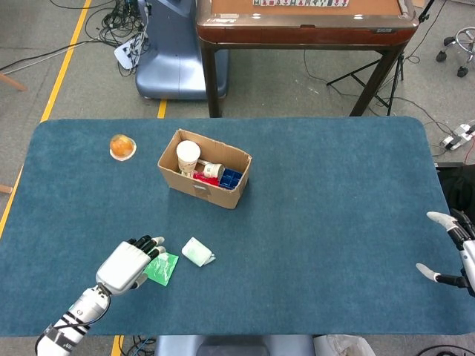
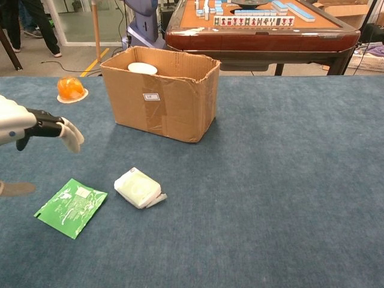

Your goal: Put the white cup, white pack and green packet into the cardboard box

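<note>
Left hand (image 1: 130,263), seen from the head camera, hovers low over the near left part of the blue worktop (image 1: 334,193), fingers spread and holding nothing, its fingertips over the left edge of the green packet (image 1: 162,268). That packet lies flat near the front edge, and the white pack (image 1: 197,252) lies just to its right, apart from it. Farther back stands the open cardboard box (image 1: 204,178), with the white cup (image 1: 188,156) upright in its left end beside some red and blue items that are too small to make out. An orange object on a small disc (image 1: 122,146) sits on the worktop left of the box. At the far right edge, the right hand (image 1: 451,248) is only partly in frame, fingers apart and holding nothing. Beyond the worktop are a wooden table (image 1: 304,22) and a grey floor with cables. From the chest camera, the left hand (image 2: 45,129) enters from the left edge, raised above the worktop (image 2: 288,180), fingers loose and free of any object. The green packet (image 2: 71,207) lies flat below it near the front left, with the white pack (image 2: 138,188) close by on its right. The cardboard box (image 2: 161,96) stands behind them, the rim of the white cup (image 2: 143,68) showing above its wall, and the orange object (image 2: 71,89) sits to its left. The right hand does not appear here.
</note>
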